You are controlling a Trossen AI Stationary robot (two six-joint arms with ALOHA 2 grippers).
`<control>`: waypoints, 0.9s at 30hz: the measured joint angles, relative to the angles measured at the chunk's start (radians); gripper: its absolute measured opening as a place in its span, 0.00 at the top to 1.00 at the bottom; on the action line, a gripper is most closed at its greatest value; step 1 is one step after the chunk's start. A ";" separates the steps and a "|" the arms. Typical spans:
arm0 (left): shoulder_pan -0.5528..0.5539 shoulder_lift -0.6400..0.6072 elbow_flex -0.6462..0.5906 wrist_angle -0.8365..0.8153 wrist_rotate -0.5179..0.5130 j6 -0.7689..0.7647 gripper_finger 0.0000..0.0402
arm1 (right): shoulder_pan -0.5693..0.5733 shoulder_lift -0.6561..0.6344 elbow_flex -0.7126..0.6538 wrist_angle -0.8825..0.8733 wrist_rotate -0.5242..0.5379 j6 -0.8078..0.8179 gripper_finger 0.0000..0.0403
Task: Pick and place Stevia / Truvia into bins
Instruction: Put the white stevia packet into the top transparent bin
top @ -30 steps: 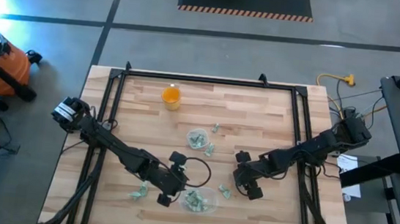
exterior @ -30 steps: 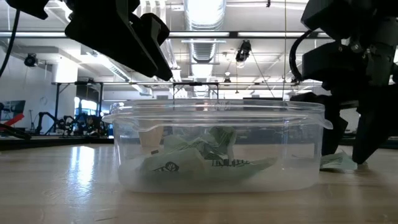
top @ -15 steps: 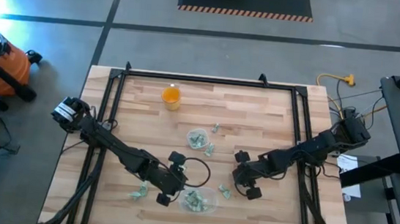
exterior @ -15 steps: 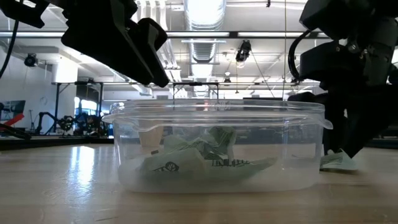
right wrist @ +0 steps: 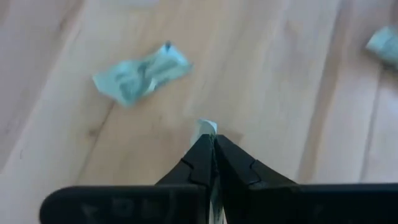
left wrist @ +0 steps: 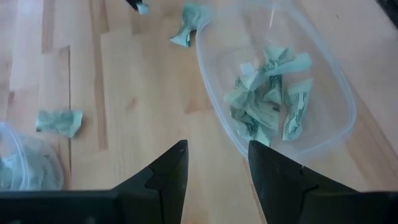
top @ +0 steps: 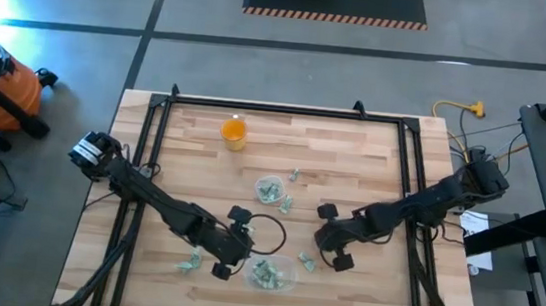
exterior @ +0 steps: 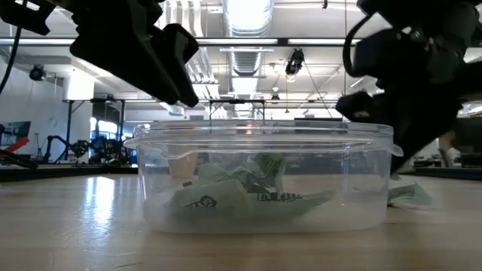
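The left tool (top: 225,266) hangs with fingers apart, holding nothing, at the tub's (top: 290,278) nine o'clock edge. At the tub's two o'clock, the right tool (right wrist: 210,140) is pinched tight on one sachet (right wrist: 206,127); another sachet (right wrist: 140,73) lies at its eleven o'clock on the bench (top: 354,151).

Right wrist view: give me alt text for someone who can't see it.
The right pincer is shut on a pale green-and-white sachet, whose corner pokes out past the tips above the wooden table. A crumpled sachet lies loose on the wood beyond, and another sachet's edge shows at the frame's side.
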 joint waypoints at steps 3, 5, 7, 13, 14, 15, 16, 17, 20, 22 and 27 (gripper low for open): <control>0.000 -0.013 -0.001 -0.060 -0.005 -0.046 0.62 | 0.000 -0.017 0.024 0.016 0.007 -0.013 0.98; 0.000 -0.024 -0.001 -0.099 -0.022 -0.078 0.62 | 0.000 -0.021 0.044 0.034 0.008 -0.026 0.98; -0.001 -0.033 -0.005 -0.131 -0.031 -0.111 0.62 | 0.000 -0.020 0.057 0.076 0.000 -0.043 0.98; -0.004 -0.063 -0.036 -0.155 -0.046 -0.166 0.62 | 0.000 -0.017 0.061 0.268 -0.090 -0.075 0.98; -0.006 -0.064 -0.039 -0.162 -0.049 -0.170 0.62 | 0.001 -0.017 0.061 0.291 -0.101 -0.079 0.98; -0.006 -0.065 -0.039 -0.163 -0.049 -0.170 0.62 | 0.002 -0.016 0.061 0.315 -0.115 -0.080 0.98; -0.007 -0.065 -0.039 -0.157 -0.048 -0.170 0.62 | 0.002 -0.013 0.061 0.344 -0.127 -0.082 0.98; -0.008 -0.065 -0.039 -0.157 -0.048 -0.170 0.62 | 0.003 -0.008 0.061 0.372 -0.141 -0.083 0.98; -0.008 -0.065 -0.043 -0.156 -0.048 -0.170 0.62 | 0.010 0.020 0.061 0.459 -0.191 -0.082 0.98; -0.008 -0.065 -0.048 -0.161 -0.049 -0.170 0.62 | 0.018 0.046 0.061 0.512 -0.224 -0.082 0.98; -0.008 -0.065 -0.053 -0.158 -0.048 -0.170 0.62 | 0.033 0.113 0.061 0.573 -0.249 -0.079 0.98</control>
